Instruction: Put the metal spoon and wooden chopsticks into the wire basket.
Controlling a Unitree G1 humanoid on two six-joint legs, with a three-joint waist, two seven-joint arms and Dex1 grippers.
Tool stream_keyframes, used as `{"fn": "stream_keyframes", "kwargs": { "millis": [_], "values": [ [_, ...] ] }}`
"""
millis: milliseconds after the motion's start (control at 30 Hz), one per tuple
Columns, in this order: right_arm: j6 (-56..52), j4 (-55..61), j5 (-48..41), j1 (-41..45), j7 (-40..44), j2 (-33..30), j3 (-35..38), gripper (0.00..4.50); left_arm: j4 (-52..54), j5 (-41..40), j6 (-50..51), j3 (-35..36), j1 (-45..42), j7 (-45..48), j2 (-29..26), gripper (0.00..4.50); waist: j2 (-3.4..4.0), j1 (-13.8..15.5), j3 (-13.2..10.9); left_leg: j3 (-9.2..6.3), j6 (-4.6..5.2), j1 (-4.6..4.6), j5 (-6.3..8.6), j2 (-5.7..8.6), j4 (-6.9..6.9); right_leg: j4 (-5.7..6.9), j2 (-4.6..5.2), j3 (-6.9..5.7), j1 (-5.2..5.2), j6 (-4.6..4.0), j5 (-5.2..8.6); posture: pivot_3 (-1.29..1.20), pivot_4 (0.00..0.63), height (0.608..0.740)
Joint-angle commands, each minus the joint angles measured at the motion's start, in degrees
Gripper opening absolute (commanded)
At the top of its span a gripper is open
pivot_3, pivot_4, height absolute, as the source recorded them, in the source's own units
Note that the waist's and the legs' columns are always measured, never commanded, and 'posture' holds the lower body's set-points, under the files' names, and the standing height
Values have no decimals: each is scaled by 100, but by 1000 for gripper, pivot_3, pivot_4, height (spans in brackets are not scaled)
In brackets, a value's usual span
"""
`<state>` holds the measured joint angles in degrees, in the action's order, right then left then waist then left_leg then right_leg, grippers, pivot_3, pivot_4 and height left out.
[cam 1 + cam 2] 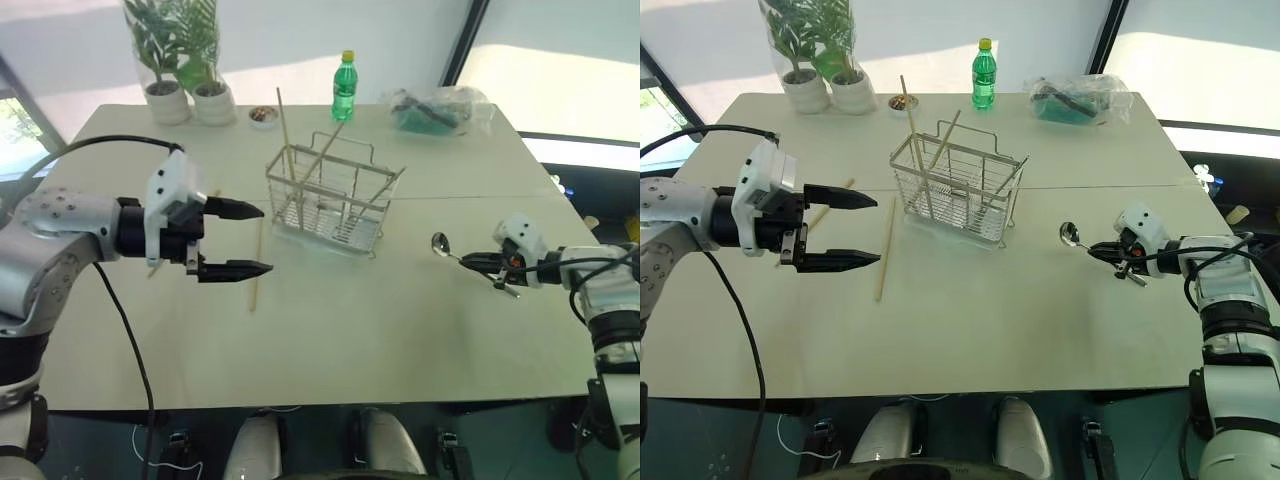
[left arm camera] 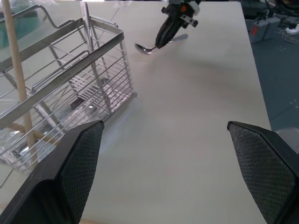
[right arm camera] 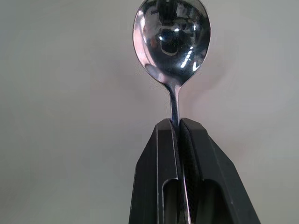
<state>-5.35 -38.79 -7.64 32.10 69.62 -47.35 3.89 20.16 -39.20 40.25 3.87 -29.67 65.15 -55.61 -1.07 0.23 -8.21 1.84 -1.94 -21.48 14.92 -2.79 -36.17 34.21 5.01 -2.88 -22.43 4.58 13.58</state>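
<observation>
The right gripper (image 3: 179,128) is clamped on the metal spoon (image 3: 171,42) handle, bowl jutting past its fingertips. The left gripper (image 1: 243,240) hovers wide apart; the wire basket (image 1: 335,200) holding wooden chopsticks (image 1: 284,140) stands just beyond it, one chopstick (image 1: 257,265) lying below its tips.

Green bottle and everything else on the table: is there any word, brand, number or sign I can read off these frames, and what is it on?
No text can be read anywhere.
Green bottle: it carries a label band, too small to make out.
Clear plastic bag: no print visible.
Wire basket, metal spoon, white plant pots: no markings seen.
</observation>
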Motion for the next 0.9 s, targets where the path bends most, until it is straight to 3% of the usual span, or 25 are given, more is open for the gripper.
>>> {"fn": "stream_keyframes", "kwargs": {
  "millis": [33, 200, 400, 567, 900],
  "values": [
    [-1201, 1589, -963, -128, -240, -117, 763, 71, 15, -51, -105, 326, -64, -134, 47, 4500, 3, -1, -2, 0, 0, 0, 0, 0, 1, 2, 0, 0, -1, 0, 0, 0, 150, 717],
    [-2960, 3530, -2219, -74, -1085, 226, 1386, 71, 8, -64, -148, 330, -50, -182, 134, 4500, 2, 2, -2, -1, 0, 1, 0, -3, 3, 4, -2, 0, -4, 0, 0, 0, 150, 717],
    [-3798, 4239, -2941, 1080, -2662, 1171, 1550, 71, -104, -1, -217, 293, -145, -223, 248, 4500, 7, -15, -5, 2, 0, -2, 1, -3, 1, 3, -1, 2, -11, -3, 0, 0, 150, 717],
    [-3186, 4062, -2504, 1745, -3568, 2099, 1130, 71, -184, 25, -235, 295, -222, -252, 295, 4500, 3, 10, -2, -2, 1, -11, 1, -3, 12, 5, -5, 1, -21, -1, -1, 0, 150, 717],
    [-1897, 3084, -1848, 1957, -3915, 3056, 511, 71, -101, -88, -113, 462, -219, -422, 281, 4500, 1, -2, -1, -5, 1, -53, 0, 0, 1, 5, -3, 1, -49, 11, -9, 0, 150, 717]
  ]
}}
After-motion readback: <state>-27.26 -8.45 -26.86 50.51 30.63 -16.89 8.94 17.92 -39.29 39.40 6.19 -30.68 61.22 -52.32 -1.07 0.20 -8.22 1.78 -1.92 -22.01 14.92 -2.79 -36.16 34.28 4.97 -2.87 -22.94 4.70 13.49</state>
